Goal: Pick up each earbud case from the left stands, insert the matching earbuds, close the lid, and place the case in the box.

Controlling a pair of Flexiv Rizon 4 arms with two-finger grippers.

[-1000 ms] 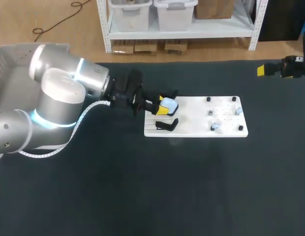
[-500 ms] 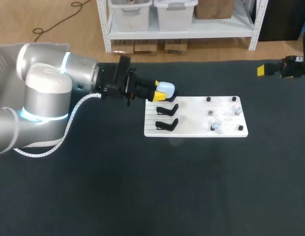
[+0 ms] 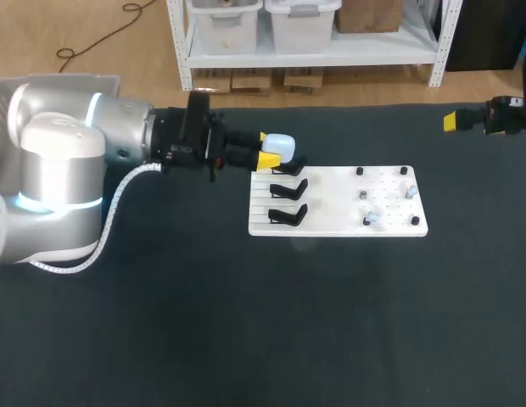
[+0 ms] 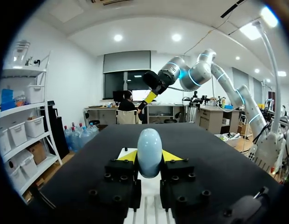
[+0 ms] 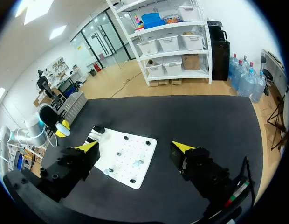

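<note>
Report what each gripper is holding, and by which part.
Left gripper holds the pale blue earbud case by its two sides, between the yellow tips. Right gripper, open, holds nothing.

Pale earbud case (image 3: 282,147) in left gripper (image 3: 267,150)

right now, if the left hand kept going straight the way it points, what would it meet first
Nothing near: the left hand, shut on the earbud case, points over open table. Far ahead, perhaps in line, hangs the right hand.
</note>
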